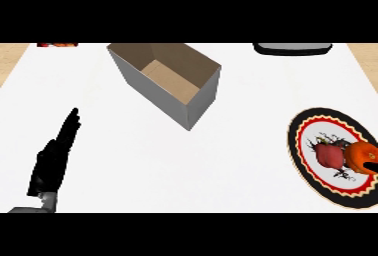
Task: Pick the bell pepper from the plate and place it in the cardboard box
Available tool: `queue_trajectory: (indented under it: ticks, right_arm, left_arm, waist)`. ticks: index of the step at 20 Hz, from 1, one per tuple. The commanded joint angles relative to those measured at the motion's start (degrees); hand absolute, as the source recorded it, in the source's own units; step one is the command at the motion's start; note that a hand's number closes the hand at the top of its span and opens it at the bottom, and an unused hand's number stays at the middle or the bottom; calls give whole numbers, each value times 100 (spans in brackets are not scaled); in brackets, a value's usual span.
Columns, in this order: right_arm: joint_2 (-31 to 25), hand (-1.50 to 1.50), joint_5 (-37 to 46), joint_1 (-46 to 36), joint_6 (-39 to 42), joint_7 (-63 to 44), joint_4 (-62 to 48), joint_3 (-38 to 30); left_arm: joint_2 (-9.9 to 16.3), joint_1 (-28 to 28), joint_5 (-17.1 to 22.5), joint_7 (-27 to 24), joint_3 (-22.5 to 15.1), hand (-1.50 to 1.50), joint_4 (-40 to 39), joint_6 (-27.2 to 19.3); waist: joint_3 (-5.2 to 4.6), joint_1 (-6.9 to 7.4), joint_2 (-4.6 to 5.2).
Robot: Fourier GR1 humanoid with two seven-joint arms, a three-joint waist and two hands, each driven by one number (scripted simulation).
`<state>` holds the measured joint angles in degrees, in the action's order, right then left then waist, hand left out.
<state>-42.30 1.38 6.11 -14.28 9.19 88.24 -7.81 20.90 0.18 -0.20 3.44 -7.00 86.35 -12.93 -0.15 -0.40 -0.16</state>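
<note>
A red item on the left and an orange one on the right, one of them the bell pepper (334,156), lie on a round plate (306,150) with a black, red and cream patterned rim at the right edge. The cardboard box (159,95), grey outside and brown inside, stands open at the upper middle, well to the left of the plate. My left hand (53,155) rests at the lower left with straight fingers pointing away, holding nothing. A thin dark streak (370,165) crosses the orange item at the frame's edge; whether it is my right hand is unclear.
A dark rounded object (291,48) sits at the far edge, upper right. A small red and dark item (57,44) peeks in at the upper left. The white countertop (221,165) spreads between box and plate.
</note>
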Motion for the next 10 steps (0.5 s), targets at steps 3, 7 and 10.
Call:
queue_trajectory:
  ticks: [3,7,10]
  right_arm:
    - [-1305,-150,447,315,1241,-1448,356,441]
    - [-1242,-150,654,347,1634,-2572,1173,1108]
    - [-1467,-150,361,337,2123,-3365,1846,863]
  left_arm:
    - [33,-31,43,169,45,0,95,71]
    - [-40,256,-168,-37,-73,0,271,-46]
    - [31,241,-70,74,46,0,334,133]
  waist:
    - [-8,52,15]
    - [0,88,5]
    - [5,26,-2]
